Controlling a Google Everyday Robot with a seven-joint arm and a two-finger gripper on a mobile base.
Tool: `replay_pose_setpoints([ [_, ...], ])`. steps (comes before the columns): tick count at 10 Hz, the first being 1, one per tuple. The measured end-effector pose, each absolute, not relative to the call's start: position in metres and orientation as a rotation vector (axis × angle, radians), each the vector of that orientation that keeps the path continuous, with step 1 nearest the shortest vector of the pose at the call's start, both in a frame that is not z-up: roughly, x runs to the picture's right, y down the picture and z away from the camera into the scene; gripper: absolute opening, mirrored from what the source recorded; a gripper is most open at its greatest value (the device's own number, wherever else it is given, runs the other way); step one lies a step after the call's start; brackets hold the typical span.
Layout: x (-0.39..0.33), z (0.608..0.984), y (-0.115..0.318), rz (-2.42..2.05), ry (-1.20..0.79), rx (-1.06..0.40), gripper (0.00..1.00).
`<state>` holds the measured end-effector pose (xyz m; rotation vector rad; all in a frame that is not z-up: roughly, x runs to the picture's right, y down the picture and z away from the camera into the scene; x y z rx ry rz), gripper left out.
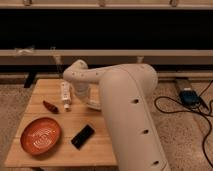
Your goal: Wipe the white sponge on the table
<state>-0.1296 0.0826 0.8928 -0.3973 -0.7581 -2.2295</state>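
The light-wood table (47, 90) stands at the left, seen from above. My white arm (125, 110) reaches over its right half and bends down at the middle of the top. The gripper (91, 103) is low over the table just right of the white tube, mostly covered by the arm. The white sponge is under the gripper, partly covered by the arm.
An orange plate (42, 136) sits at the table's front left, with a black phone-like slab (82, 136) to its right. A slim white tube (65, 95) and a small red-brown object (50, 107) lie further back. A blue device (190, 96) and black cables (172, 107) are on the floor at the right.
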Motion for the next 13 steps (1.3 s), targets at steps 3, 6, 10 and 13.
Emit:
replay_pose_setpoints([
  [3, -0.161, 0.874, 0.095, -2.272, -0.809, -0.326, 0.04],
  [6, -0.186, 0.852, 0.116, -2.331, -0.871, -0.277, 0.33],
  [10, -0.17, 0.838, 0.142, -2.333, -0.909, -0.301, 0.73],
  [13, -0.143, 0.84, 0.147, -2.303, -0.903, -0.347, 0.8],
])
